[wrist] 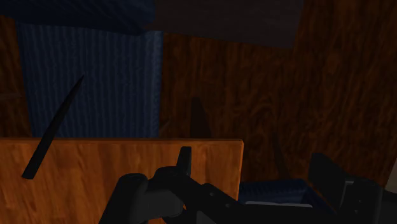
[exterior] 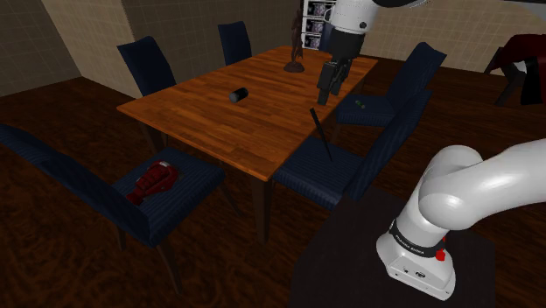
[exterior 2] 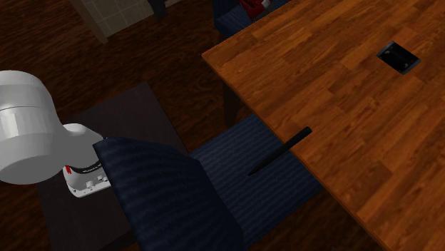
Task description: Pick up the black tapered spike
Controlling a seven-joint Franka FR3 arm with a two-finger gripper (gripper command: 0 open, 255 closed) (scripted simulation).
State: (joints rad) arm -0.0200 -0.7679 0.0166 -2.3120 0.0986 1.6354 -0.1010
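Shoulder view: we count one black tapered spike [exterior: 321,133] crossing the desk [exterior: 219,114] edge over one blue chair [exterior: 315,171], one dark can [exterior: 238,94] mid-desk; two fingers [wrist: 153,197] released, apart.

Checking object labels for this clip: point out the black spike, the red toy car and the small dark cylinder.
black spike [exterior 2: 280,151]: second exterior view, mid-shaft.
red toy car [exterior: 153,181]: shoulder view, middle of its body.
dark cylinder [exterior: 238,94]: shoulder view, its side.
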